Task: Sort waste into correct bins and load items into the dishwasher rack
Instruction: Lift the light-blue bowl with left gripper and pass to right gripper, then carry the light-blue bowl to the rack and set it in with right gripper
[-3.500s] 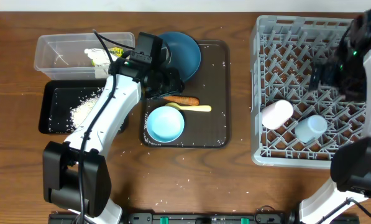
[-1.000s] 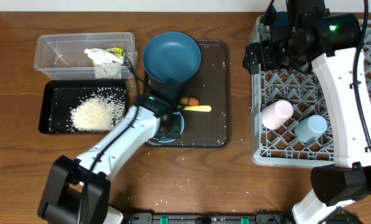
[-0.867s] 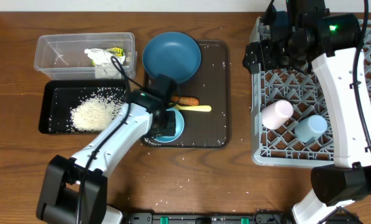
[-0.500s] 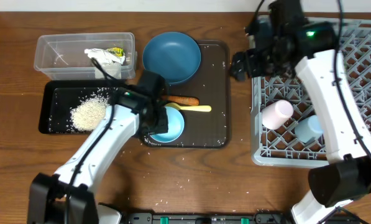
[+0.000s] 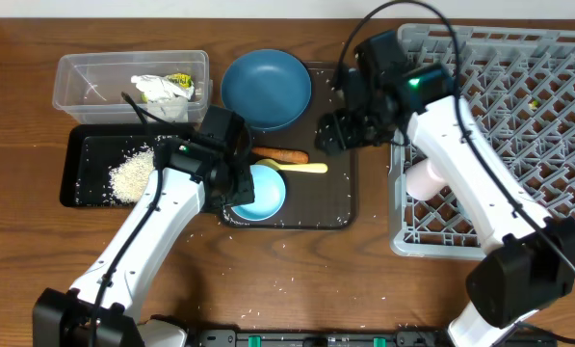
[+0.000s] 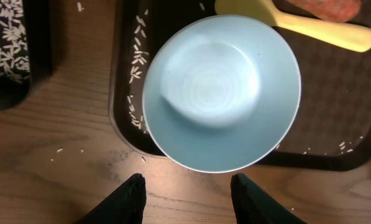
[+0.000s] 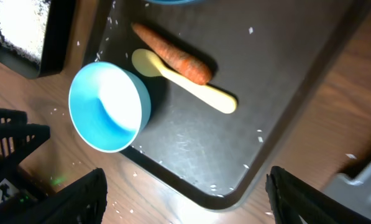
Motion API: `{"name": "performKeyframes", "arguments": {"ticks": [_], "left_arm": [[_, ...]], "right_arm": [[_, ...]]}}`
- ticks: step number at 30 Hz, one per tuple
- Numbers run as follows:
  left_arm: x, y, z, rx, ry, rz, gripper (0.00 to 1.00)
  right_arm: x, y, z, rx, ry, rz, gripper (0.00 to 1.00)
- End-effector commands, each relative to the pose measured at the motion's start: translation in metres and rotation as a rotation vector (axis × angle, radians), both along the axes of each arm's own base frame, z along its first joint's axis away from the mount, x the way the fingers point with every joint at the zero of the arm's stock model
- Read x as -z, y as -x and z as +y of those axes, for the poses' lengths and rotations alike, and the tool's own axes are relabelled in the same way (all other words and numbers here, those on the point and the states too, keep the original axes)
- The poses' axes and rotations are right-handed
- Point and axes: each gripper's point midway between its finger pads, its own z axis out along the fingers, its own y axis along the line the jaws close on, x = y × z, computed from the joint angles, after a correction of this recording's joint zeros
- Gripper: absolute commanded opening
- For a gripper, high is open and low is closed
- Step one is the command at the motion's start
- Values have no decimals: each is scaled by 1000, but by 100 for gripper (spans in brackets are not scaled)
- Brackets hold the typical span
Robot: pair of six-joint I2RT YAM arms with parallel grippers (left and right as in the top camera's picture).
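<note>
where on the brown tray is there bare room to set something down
Bare: the front right of the brown tray, bordered by the bowl, the spoon and the tray's rim; also the wood table in front of it. Crowded: its left and back, with plate, carrot and bowl; the right gripper hangs over its back right.

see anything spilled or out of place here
Loose rice is strewn on the table beside the tray and inside it. The carrot lies just behind the spoon, unsorted.

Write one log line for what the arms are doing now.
left gripper: open, empty, beside bowl | right gripper: open, empty, over tray | carrot, spoon: on tray
</note>
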Motion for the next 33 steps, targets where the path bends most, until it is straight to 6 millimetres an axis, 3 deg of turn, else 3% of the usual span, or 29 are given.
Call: {"name": "performKeyframes", "arguments": {"ticks": [1, 8, 24, 33], "left_arm": [[-10, -10, 8, -61, -29, -42, 47], [-10, -15, 24, -150, -76, -58, 47], [-12, -29, 58, -280, -68, -82, 47], [-12, -33, 70, -321, -71, -90, 47]], "right_arm": [[12, 16, 17, 19, -13, 49, 79], [46, 30, 45, 55, -4, 55, 70], [98, 60, 86, 81, 31, 19, 47], [146, 73, 91, 86, 98, 118, 39]]}}
